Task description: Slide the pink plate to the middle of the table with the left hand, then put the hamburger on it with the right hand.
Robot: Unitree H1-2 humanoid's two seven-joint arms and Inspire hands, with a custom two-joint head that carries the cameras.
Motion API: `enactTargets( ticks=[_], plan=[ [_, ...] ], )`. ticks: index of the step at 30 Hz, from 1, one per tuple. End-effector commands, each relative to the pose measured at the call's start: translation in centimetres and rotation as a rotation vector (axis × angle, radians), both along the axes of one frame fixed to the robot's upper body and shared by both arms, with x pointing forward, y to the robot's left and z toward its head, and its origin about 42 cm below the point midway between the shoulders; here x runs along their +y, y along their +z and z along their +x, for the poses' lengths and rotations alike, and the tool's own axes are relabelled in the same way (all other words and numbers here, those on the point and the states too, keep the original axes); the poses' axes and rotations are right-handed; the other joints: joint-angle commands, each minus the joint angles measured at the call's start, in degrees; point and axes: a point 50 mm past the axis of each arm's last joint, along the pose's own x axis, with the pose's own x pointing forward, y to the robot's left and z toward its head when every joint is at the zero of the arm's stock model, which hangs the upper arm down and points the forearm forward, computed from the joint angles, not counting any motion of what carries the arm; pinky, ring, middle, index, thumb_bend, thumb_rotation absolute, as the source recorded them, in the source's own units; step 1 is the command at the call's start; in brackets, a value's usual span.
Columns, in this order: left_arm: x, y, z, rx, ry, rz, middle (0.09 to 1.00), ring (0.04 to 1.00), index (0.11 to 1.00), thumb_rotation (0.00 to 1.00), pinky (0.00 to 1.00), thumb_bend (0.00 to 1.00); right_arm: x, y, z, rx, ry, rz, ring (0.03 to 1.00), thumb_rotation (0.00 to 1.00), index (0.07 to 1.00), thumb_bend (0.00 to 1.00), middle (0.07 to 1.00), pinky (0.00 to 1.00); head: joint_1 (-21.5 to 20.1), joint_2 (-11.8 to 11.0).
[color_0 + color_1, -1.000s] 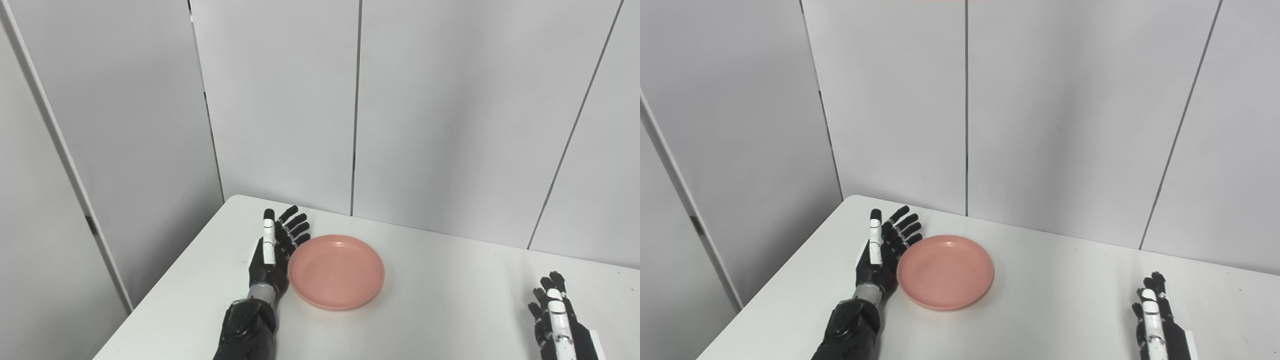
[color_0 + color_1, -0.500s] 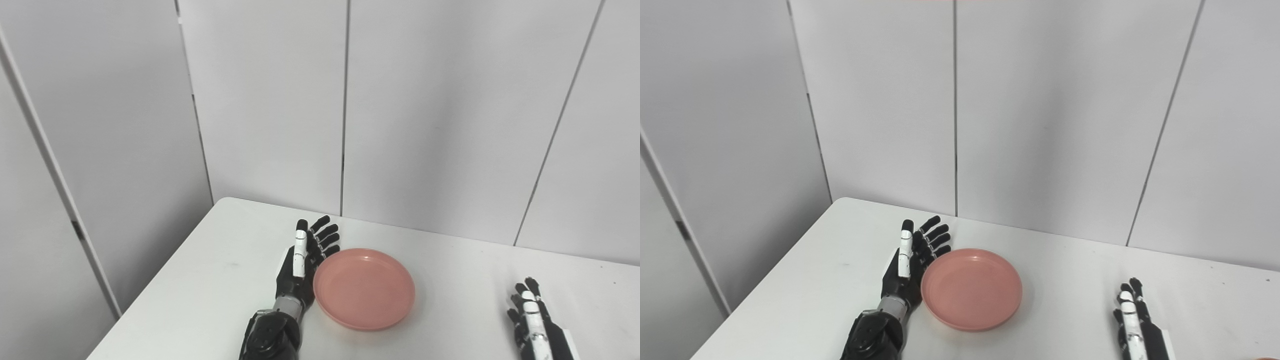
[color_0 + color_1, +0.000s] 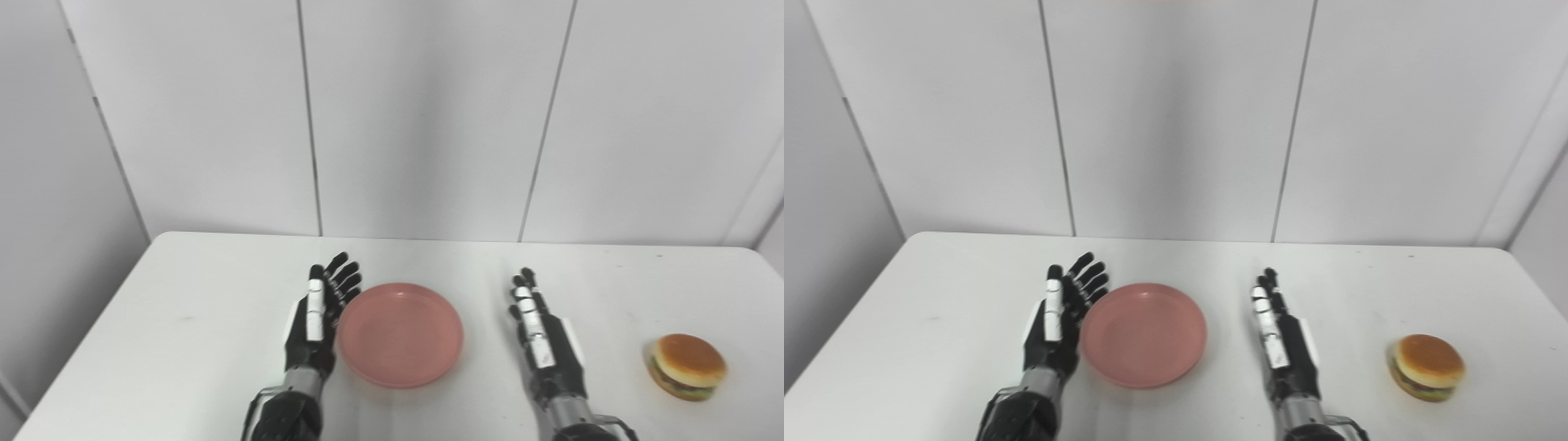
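Left hand (image 3: 315, 321) spread and empty against the pink plate (image 3: 400, 334) at mid-table (image 3: 184, 294), right hand (image 3: 545, 343) extended, empty, hamburger (image 3: 687, 366) near the right edge, both views alike, grey wall panels (image 3: 422, 116) behind

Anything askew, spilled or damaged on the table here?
Nothing stands out. The pink plate lies flat beside the open left hand, the hamburger sits upright and whole, right of the open right hand.
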Motion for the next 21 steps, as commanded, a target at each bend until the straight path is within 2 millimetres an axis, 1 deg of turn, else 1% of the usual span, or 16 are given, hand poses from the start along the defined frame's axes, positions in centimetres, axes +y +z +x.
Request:
enactTargets(
  ticks=[1,4,5,7,8,9,10,11,13,14,15,16,18,20,21],
  plan=[
    [-0.9,-2.4,-1.9,0.095,-0.009,0.015,0.845,0.848,0.834,1.0,0.85,0.75,0.9,2.4,1.0,-0.101,0.012,0.002,0.992,0.87,1.0,0.57,0.972,1.0,-1.02,0.42],
    [-1.4,-2.2,-2.4,0.1,-0.024,0.036,0.846,0.851,0.842,1.0,0.84,0.76,0.9,2.6,1.3,-0.13,-0.007,-0.044,0.985,0.9,1.0,0.57,0.958,1.0,-2.12,0.77],
    [-1.6,-2.1,-2.5,0.098,-0.03,0.038,0.847,0.852,0.844,1.0,0.84,0.76,0.9,2.8,1.4,-0.143,-0.014,-0.056,0.983,0.9,1.0,0.57,0.954,1.0,-2.78,0.98],
    [-1.9,-2.1,-2.8,0.097,-0.041,0.035,0.854,0.859,0.852,1.0,0.84,0.75,0.6,3.0,1.7,-0.165,-0.024,-0.079,0.974,0.89,0.994,0.57,0.946,1.0,-2.78,0.98],
    [-2.0,-2.2,-2.9,0.097,-0.046,0.032,0.872,0.878,0.867,1.0,0.87,0.76,0.4,3.1,1.8,-0.174,-0.028,-0.091,0.968,0.89,0.987,0.59,0.941,1.0,-2.78,0.98],
    [-2.2,-2.3,-3.0,0.096,-0.054,0.027,0.887,0.895,0.878,1.0,0.9,0.78,0.0,3.4,2.0,-0.182,-0.033,-0.111,0.963,0.86,0.973,0.61,0.932,1.0,-3.64,1.07],
    [-2.3,-2.4,-3.1,0.096,-0.06,0.023,0.889,0.898,0.88,1.0,0.91,0.78,-0.3,3.5,2.2,-0.187,-0.036,-0.124,0.963,0.86,0.971,0.61,0.93,1.0,-4.02,0.59],
    [-2.5,-2.6,-3.2,0.095,-0.064,0.019,0.894,0.904,0.884,1.0,0.92,0.78,-0.9,4.1,2.2,-0.202,0.0,-0.17,0.961,0.85,0.966,0.62,0.927,1.0,-4.2,0.37],
    [-2.7,-2.8,-3.3,0.097,-0.068,0.008,0.905,0.915,0.892,1.0,0.93,0.79,-2.1,5.2,2.3,-0.227,0.065,-0.262,0.954,0.82,0.965,0.58,0.926,1.0,-5.0,0.2],
    [-2.7,-2.9,-3.3,0.098,-0.07,0.002,0.909,0.92,0.896,1.0,0.94,0.79,-2.6,5.6,2.3,-0.237,0.089,-0.301,0.925,0.77,0.954,0.6,0.907,0.97,-5.0,0.2],
    [-2.7,-3.1,-3.3,0.098,-0.076,0.001,0.911,0.923,0.899,1.0,0.95,0.79,-3.3,6.2,2.5,-0.248,0.1,-0.353,0.91,0.74,0.949,0.61,0.897,0.95,-5.95,-0.09],
    [-2.7,-3.3,-3.2,0.098,-0.081,0.001,0.918,0.93,0.907,1.0,0.95,0.79,-4.0,6.8,2.5,-0.258,0.109,-0.406,0.865,0.71,0.934,0.64,0.869,0.86,-6.57,-0.22],
    [-2.7,-3.5,-3.1,0.097,-0.08,0.007,0.918,0.929,0.91,1.0,0.95,0.77,-5.2,8.0,2.5,-0.274,0.093,-0.511,0.828,0.69,0.904,0.69,0.849,0.77,-7.31,-0.47],
    [-2.8,-3.6,-3.1,0.099,-0.077,0.006,0.916,0.927,0.908,1.0,0.95,0.77,-6.3,8.6,2.5,-0.289,0.069,-0.576,0.82,0.69,0.897,0.7,0.843,0.76,-7.98,-0.75],
    [-2.7,-3.7,-3.1,0.096,-0.082,0.002,0.918,0.93,0.909,1.0,0.96,0.77,-7.2,9.0,2.5,-0.3,0.054,-0.606,0.805,0.67,0.883,0.71,0.835,0.74,-7.98,-0.75]
  ],
)
